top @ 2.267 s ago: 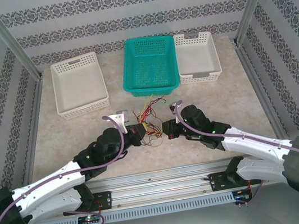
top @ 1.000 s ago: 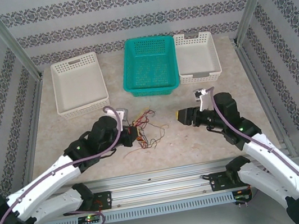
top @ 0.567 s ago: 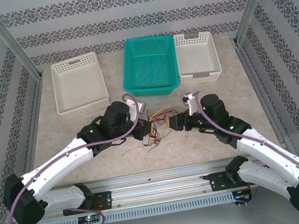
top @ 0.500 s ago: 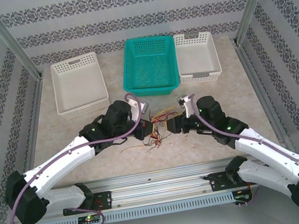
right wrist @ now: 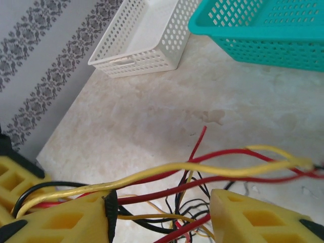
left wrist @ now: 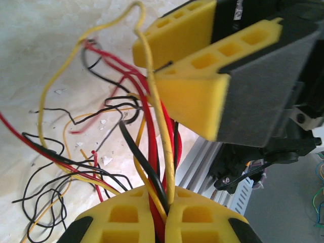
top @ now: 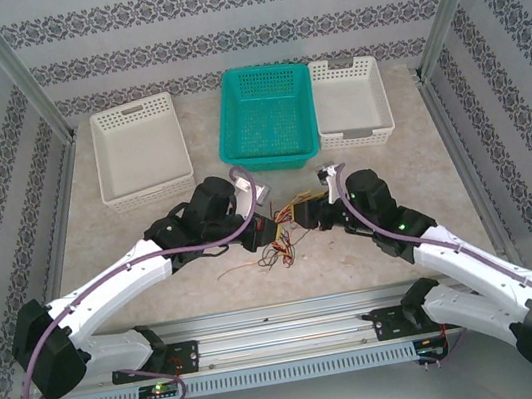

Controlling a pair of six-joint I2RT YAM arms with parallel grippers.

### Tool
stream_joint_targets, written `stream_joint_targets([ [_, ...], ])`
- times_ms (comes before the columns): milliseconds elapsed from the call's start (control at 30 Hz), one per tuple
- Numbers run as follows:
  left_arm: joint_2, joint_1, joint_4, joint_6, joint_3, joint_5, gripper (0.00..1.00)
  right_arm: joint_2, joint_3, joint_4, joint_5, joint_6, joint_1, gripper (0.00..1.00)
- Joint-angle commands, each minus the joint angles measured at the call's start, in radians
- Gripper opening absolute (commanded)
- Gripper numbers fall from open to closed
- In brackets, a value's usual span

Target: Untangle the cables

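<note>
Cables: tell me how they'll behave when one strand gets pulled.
Probably floppy: the cables droop in loose loops. Likely light: the shut left gripper holds the bunch by a mere pinch. One strand would probably drag others, since they cross.

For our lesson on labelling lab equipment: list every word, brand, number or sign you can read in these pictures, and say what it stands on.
No text can be read.
A small white marking on the black body of the right gripper, in the left wrist view: too blurred to read.
The teal basket, the cables and the wallpaper: patterns only, no lettering.
</note>
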Motion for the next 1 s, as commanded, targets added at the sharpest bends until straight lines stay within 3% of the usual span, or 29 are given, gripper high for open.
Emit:
stream_joint_targets([
  [0,-0.002,0.004,0.044,0.033,-0.006,0.062,0.00,0.027,0.017,0.064,-0.004,0.109,-0.008,0.52],
  [333,-0.009,0.002,0.022,0.052,-0.022,0.079,0.00,0.003,0.015,0.110,0.016,0.280,-0.008,0.57],
  [600,-0.003,-0.001,0.004,0.069,-0.016,0.096,0.00,-0.010,0.017,0.119,0.046,0.318,-0.006,0.57],
  [733,0.002,-0.001,0.008,0.072,-0.012,0.096,0.00,0.020,0.024,0.137,0.026,0.335,-0.002,0.51],
  [967,0.009,-0.003,0.002,0.085,-0.009,0.102,0.00,0.017,0.037,0.132,0.078,0.321,-0.001,0.15],
])
